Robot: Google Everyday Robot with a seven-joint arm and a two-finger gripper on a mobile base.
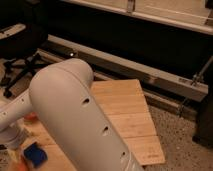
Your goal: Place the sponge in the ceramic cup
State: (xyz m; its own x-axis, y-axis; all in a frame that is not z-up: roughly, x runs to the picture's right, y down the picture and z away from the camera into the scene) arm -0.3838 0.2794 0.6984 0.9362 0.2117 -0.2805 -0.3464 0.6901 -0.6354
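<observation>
sponge (35, 154) on board (125, 107), gripper apparently behind arm (75, 115)

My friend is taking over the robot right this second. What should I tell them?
Gripper: not in view. The big rounded white arm fills the middle of the camera view and hides the left part of the table.
The small flat dark blue sponge seems to lie on the light wooden table, near the bottom left corner, beside the arm.
The white ceramic cup is not visible.
Done: nothing that shows; the sponge is not in a cup.
Left: find the cup, grasp the sponge, put it in.
</observation>
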